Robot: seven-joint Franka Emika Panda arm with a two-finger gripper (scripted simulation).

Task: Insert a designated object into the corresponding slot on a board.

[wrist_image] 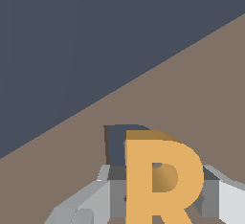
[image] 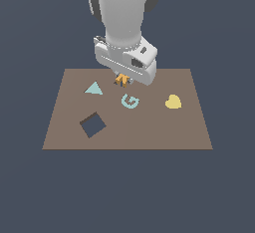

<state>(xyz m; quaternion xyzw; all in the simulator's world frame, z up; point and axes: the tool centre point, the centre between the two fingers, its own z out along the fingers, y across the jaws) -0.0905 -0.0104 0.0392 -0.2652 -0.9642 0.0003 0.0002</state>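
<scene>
Wrist view: I see the gripper [wrist_image: 162, 204] grasping the orange letter R [wrist_image: 162, 180], held just above the board [wrist_image: 201, 98], its R-shaped slot [wrist_image: 116, 146] partly hidden behind. Pickup done; I judge alignment and insertion remain.

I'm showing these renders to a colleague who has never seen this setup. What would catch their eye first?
Probably the big pale arm looming over the far edge of the brown board, its gripper holding the orange letter R, which fills the wrist view just in front of a dark letter-shaped slot. After that, the dark diamond-turned square hole toward the exterior view's left and the yellow heart toward its right.
</scene>
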